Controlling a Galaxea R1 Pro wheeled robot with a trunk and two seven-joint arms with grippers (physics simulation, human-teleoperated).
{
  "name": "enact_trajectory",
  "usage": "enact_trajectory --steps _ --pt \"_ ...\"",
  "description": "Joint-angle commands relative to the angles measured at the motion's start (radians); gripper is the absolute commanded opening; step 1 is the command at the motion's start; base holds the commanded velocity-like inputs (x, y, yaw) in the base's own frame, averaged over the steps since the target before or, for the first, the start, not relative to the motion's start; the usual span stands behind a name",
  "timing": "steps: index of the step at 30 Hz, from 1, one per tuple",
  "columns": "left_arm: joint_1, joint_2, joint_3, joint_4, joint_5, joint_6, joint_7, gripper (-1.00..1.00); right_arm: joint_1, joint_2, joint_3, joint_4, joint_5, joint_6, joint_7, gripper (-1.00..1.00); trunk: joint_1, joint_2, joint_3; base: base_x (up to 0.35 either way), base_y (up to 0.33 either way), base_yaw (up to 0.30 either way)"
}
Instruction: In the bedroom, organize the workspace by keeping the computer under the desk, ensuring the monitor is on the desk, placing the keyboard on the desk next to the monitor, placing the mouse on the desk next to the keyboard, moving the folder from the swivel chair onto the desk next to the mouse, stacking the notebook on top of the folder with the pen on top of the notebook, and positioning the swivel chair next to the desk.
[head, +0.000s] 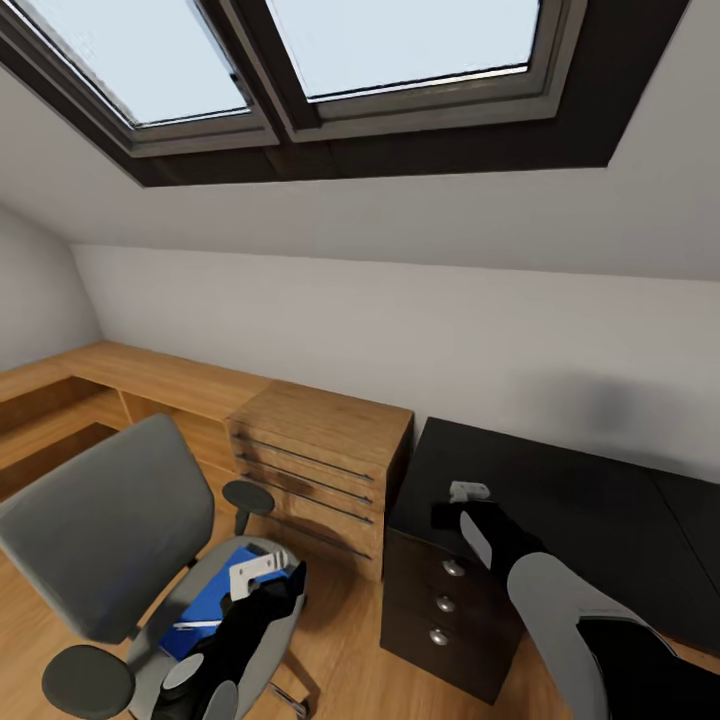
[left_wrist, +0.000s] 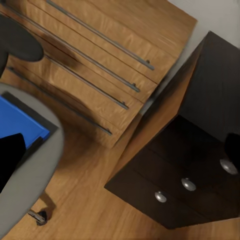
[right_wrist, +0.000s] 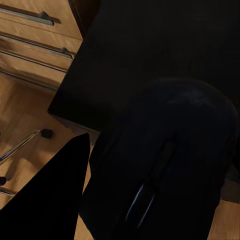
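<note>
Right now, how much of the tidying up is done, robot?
Nothing looks finished yet. In hand: the right gripper seems to hold the mouse just above the desk. Left to do: the folder lies on the swivel chair seat with the pen on it, beneath the left gripper. Both must go to the desk, and the chair stands apart from it.

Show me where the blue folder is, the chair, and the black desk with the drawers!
folder (head: 222, 592): head view, on its blue cover, lying on the chair seat.
swivel chair (head: 105, 525): head view, on the grey backrest.
desk (head: 560, 510): head view, on the bare black top.
</note>
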Motion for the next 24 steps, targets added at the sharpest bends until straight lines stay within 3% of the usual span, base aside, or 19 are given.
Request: enact_trajectory --steps 1,16,24 --pt "0.0 0.0 -0.002 -0.002 0.01 0.002 0.01 1.0 0.0 0.001 -0.005 -0.002 -0.005 0.004 -0.001 -1.0 0.001 -0.001 -0.002 0.24 0.0 0.0" --pt "0.001 -0.001 -0.003 -0.002 0.01 0.004 0.011 1.0 0.0 0.003 -0.008 0.002 -0.011 0.005 -0.004 -1.0 0.001 -0.001 -0.002 0.294 -0.05 0.002" --pt "0.001 -0.002 -0.043 -0.002 0.01 0.004 0.012 1.0 0.001 0.009 -0.007 0.003 -0.011 0.005 -0.005 -1.0 0.001 -0.001 -0.002 0.037 -0.031 0.234"
